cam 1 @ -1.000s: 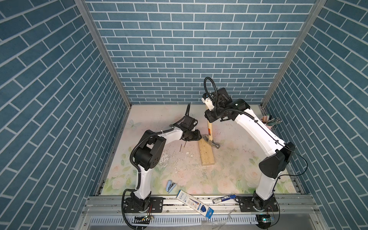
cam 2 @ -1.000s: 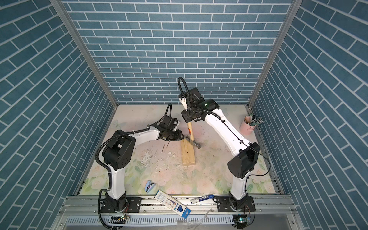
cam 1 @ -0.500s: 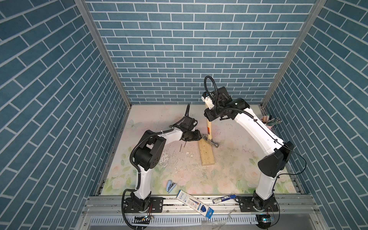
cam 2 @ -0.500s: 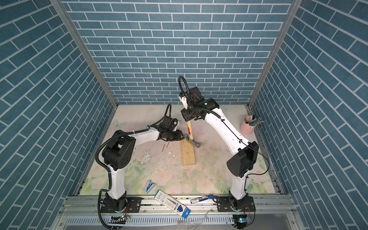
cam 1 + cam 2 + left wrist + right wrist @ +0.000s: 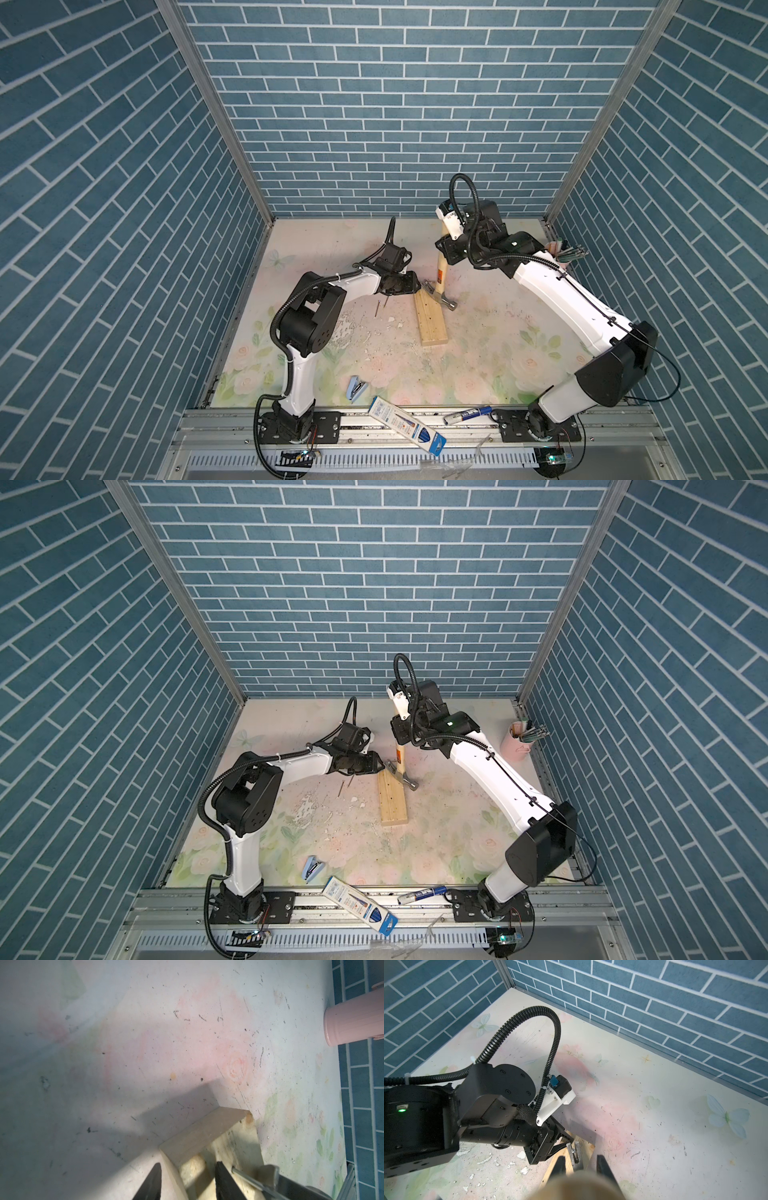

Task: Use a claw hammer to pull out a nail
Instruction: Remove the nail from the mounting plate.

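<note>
The claw hammer (image 5: 439, 272) stands steeply in the middle of the desk (image 5: 498, 357), handle rising toward the far wall and head down on the far end of the wooden block (image 5: 432, 322). Its claw points left and its striking face right and nearer, and the right gripper (image 5: 445, 251) pinches the upper handle. The left gripper (image 5: 409, 282) has its jaws apart astride the block's far left corner; whether they squeeze it I cannot tell. A pink cup (image 5: 517, 748) at far right holds dark pens (image 5: 536, 730).
</note>
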Robot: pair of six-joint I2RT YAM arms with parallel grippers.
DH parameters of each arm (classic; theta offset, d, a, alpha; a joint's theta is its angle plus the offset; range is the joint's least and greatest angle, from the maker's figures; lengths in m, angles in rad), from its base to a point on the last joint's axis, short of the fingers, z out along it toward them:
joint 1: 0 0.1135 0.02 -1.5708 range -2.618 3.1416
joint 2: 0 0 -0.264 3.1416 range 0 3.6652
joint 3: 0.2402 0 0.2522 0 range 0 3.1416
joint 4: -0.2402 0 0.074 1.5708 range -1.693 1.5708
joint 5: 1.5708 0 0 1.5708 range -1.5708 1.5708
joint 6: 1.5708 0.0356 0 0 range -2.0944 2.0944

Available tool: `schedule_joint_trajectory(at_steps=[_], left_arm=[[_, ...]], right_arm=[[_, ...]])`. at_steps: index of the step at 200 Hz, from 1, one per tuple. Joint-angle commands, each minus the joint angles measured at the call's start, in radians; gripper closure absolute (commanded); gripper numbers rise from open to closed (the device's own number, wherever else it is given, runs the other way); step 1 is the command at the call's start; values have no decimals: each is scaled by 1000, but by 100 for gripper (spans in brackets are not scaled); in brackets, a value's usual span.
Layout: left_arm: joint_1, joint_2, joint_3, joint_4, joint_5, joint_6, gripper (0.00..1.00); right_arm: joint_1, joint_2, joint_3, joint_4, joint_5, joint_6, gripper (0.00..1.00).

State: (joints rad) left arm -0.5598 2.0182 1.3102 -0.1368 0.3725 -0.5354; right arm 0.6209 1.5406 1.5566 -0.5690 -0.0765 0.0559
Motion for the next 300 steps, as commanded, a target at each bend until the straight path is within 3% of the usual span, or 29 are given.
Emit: schedule_joint_trajectory(at_steps=[1, 104, 300], left_arm=[[-2, 17, -36, -60, -47, -7, 57], [-2, 16, -67, -51, -47, -16, 59], [-5, 19, -101, -33, -57, -49, 60]], right_arm=[[-8, -52, -63, 123, -55, 38, 100], [-14, -280, -500, 497, -143, 102, 100], [-18, -434, -818, 753, -160, 184, 100]])
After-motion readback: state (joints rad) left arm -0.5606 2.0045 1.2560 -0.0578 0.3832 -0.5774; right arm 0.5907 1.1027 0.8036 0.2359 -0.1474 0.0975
